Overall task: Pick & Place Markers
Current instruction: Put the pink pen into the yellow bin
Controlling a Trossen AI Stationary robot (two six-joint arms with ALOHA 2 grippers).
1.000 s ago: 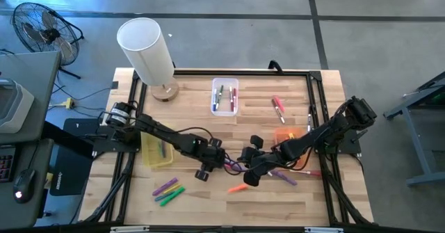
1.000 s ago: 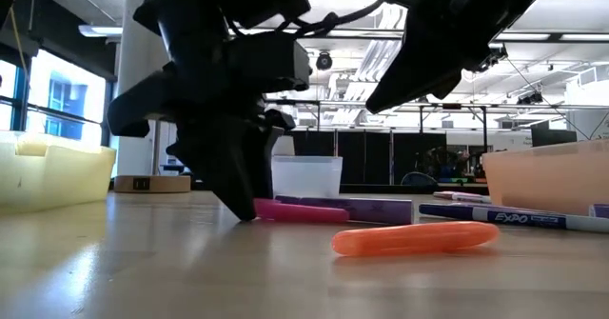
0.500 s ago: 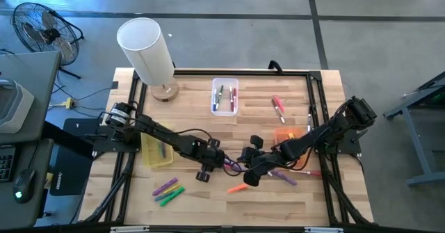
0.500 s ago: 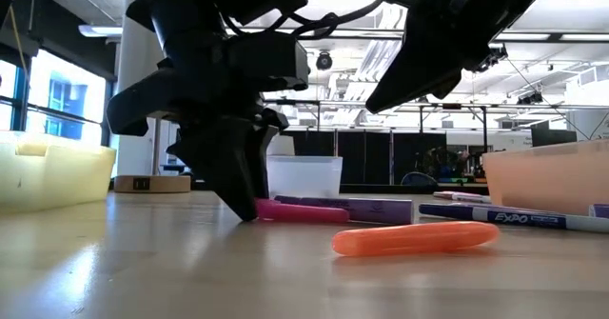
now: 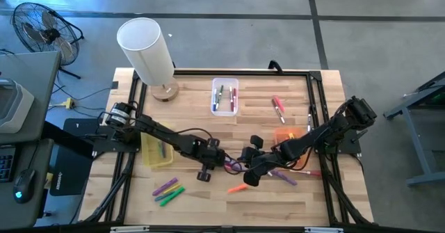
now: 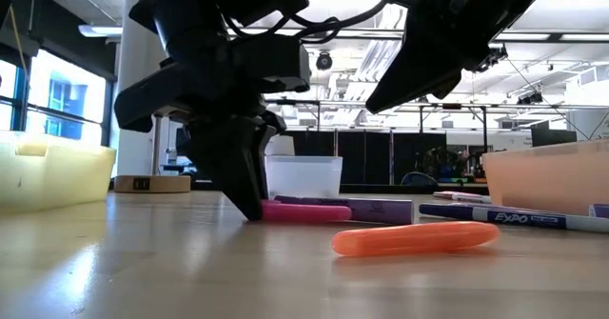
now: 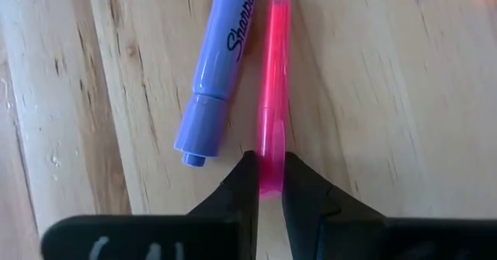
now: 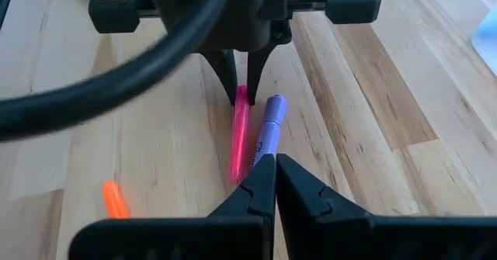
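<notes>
The left gripper (image 7: 264, 184) has closed since the earlier frame and now pinches one end of a pink marker (image 7: 272, 97) near the table's (image 5: 327, 198) middle, its long axis running straight ahead of the fingers.

Two matte black jointed arms, black cables looped along them; each gripper (image 7: 264, 184) has tapered black fingers.

L gripper (image 6: 249, 200) tips down on table (image 6: 190, 262) at pink marker (image 6: 306, 211) end | orange marker (image 6: 415, 238) nearer cam | purple marker (image 6: 366, 208) behind pink | R gripper (image 6: 381, 98) raised
</notes>
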